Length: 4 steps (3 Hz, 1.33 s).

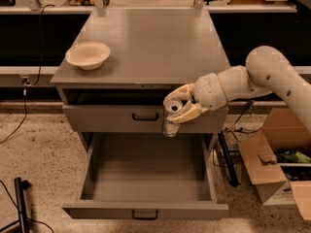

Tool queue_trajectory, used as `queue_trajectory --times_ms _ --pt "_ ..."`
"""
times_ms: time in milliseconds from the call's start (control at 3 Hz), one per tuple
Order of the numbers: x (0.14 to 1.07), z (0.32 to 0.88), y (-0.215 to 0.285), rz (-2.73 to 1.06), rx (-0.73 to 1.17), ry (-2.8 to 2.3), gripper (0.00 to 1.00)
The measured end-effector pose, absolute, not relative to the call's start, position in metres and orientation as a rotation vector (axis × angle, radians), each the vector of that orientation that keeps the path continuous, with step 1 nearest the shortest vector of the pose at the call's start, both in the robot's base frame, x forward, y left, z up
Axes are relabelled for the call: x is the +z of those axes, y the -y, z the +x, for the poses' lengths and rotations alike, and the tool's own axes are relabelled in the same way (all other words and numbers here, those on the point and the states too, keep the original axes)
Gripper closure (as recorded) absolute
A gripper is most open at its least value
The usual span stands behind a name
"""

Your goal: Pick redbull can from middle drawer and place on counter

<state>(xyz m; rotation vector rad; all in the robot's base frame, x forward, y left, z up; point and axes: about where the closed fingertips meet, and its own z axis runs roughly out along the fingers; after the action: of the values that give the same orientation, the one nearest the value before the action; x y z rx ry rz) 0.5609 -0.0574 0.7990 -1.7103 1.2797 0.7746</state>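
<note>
Roughly half done, as a judgement from the layout. From the biggest down. Broad grey table (150, 42), smooth top mostly bare. Below it, the middle drawer (146, 171), pulled fully out, flat tray holding nothing visible. Reaching in from the right, a pale arm (272, 74), bent down toward the cabinet front. Between table and tray, a taller drawer front (112, 118) with a black handle. On the floor to the right, an open cardboard box (267, 174). Near the table's left front corner, a cream bowl (88, 55), upright. At the arm's end, the gripper (179, 111), hanging in front of the taller drawer front, just under the table's front edge and well above the tray. Fingers (190, 114) pinching the can (170, 128), slim and silvery, tilted in the grip, clear of the tray and apart from everything else. Done so far, then: can out of the middle drawer and lifted. Left to do: raise it past the table's front edge, carry it over the bare top, set it down upright well apart from the bowl, open the fingers, draw back. Worth minding the front lip on the way up, and the can's tilt before letting go.
</note>
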Motion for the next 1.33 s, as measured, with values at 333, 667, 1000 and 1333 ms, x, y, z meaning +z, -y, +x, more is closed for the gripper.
queue_trajectory --times_ms 333,667,1000,1333 --pt "0.817 0.561 0.055 -1.703 0.732 -1.3 1.0" --pt "0.858 0.567 0.053 -1.744 0.677 -1.361 1.0" --pt "0.908 0.584 0.054 -1.731 0.716 -1.399 1.0" --pt "0.939 0.603 0.053 -1.739 0.743 -1.465 1.0"
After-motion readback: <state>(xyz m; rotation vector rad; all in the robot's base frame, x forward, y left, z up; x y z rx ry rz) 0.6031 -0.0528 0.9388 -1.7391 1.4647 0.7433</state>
